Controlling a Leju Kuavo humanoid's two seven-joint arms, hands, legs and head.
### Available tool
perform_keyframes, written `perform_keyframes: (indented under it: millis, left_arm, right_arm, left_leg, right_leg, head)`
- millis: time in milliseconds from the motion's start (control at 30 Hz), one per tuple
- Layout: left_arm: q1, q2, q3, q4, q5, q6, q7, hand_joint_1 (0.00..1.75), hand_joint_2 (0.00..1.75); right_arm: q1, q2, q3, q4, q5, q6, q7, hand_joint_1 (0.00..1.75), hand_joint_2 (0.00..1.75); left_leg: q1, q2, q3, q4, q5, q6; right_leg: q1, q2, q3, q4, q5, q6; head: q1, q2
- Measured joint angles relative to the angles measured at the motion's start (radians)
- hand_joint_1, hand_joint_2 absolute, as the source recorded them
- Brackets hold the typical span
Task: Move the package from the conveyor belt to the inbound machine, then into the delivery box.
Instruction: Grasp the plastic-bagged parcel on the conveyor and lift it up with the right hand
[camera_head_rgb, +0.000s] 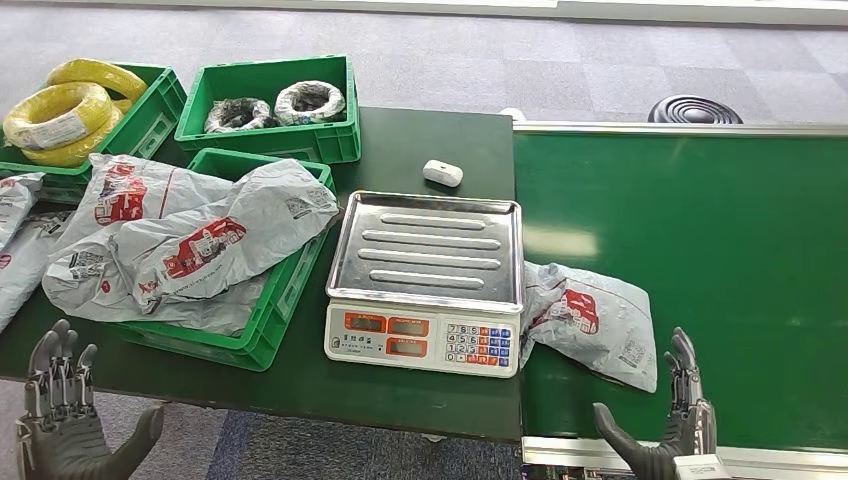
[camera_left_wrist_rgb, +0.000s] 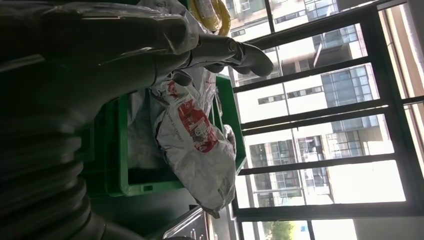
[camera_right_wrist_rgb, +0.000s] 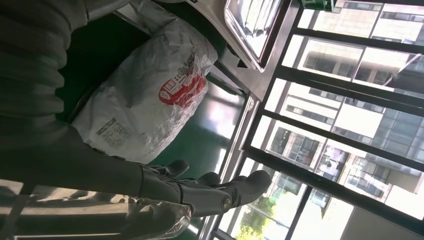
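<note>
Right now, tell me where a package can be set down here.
Free: the scale's steel tray; the conveyor belt beyond the grey package; dark table around the small white object. Crowded: the near green crate, heaped with packages, and both far crates.

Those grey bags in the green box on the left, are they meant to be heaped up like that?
They do look untidy: the grey bags are piled above the green crate and spill over its rim onto the table. One more package lies on the conveyor belt, its edge against the scale.
</note>
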Motion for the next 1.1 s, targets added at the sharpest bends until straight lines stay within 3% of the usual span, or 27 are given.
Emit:
perform_keyframes:
  millis: [167, 300, 633, 767, 900, 967, 1033, 1100]
  left_arm:
    - [-0.003, 0.001, -0.001, 0.0, 0.008, 0.007, 0.0, 0.0, 1.75]
    - [-0.012, 0.009, -0.007, 0.004, 0.018, 0.006, 0.0, 0.0, 1.75]
    - [-0.068, 0.037, -0.04, 0.041, 0.028, -0.015, 0.0, 0.0, 1.75]
    - [-0.098, 0.046, -0.058, 0.058, 0.02, -0.031, 0.0, 0.0, 1.75]
    - [-0.135, 0.057, -0.075, 0.079, 0.01, -0.048, 0.0, 0.0, 1.75]
    - [-0.153, 0.062, -0.079, 0.09, 0.008, -0.056, 0.002, 0.0, 1.75]
    - [-0.164, 0.066, -0.081, 0.1, 0.007, -0.062, 0.003, 0.0, 1.75]
    - [-0.169, 0.069, -0.083, 0.106, 0.006, -0.065, 0.004, 0.0, 1.75]
  right_arm:
    - [-0.039, -0.036, -0.009, 0.044, 0.074, -0.01, 0.166, 0.0, 1.75]
    - [-0.153, -0.074, -0.045, 0.186, 0.207, 0.062, 0.304, 0.0, 1.75]
    - [-0.625, -0.106, -0.083, 0.752, 0.369, 0.243, 0.332, 0.0, 1.75]
    - [-0.755, -0.099, -0.08, 0.915, 0.393, 0.299, 0.367, 0.0, 1.75]
    - [-0.849, -0.089, -0.066, 1.053, 0.436, 0.43, 0.454, 0.05, 1.75]
    - [-0.883, -0.084, -0.057, 1.109, 0.443, 0.501, 0.471, 0.39, 1.75]
    - [-0.91, -0.08, -0.05, 1.153, 0.451, 0.554, 0.482, 1.13, 1.75]
    - [-0.934, -0.076, -0.041, 1.184, 0.463, 0.583, 0.494, 1.64, 1.75]
  left_leg:
    - [0.0, 0.0, -0.001, 0.0, 0.0, 0.0]
    - [0.0, 0.001, 0.0, 0.0, 0.001, 0.001]
    - [0.0, 0.001, 0.002, 0.001, 0.005, 0.002]
    - [0.0, 0.0, 0.001, 0.001, 0.005, 0.002]
    - [-0.001, 0.0, 0.0, 0.001, 0.005, 0.002]
    - [-0.001, 0.0, 0.0, 0.001, 0.005, 0.002]
    - [-0.001, 0.0, 0.0, 0.001, 0.005, 0.002]
    - [0.0, 0.0, 0.001, 0.001, 0.005, 0.002]
  right_leg:
    - [0.0, 0.0, 0.0, 0.0, 0.0, 0.0]
    - [-0.001, 0.0, 0.001, 0.0, 0.001, 0.0]
    - [-0.001, 0.0, 0.001, 0.0, 0.004, 0.001]
    - [-0.001, 0.0, 0.001, 0.0, 0.004, 0.001]
    - [-0.001, 0.0, 0.0, 0.0, 0.004, 0.001]
    - [-0.001, 0.0, 0.0, 0.0, 0.004, 0.001]
    - [-0.001, 0.0, 0.0, 0.0, 0.004, 0.001]
    - [-0.001, 0.0, 0.0, 0.0, 0.004, 0.001]
  head:
    - [0.0, 0.0]
    - [0.0, 0.0]
    - [0.0, 0.0]
    - [0.0, 0.0]
    - [0.0, 0.0]
    - [0.0, 0.0]
    - [0.0, 0.0]
    - [0.0, 0.0]
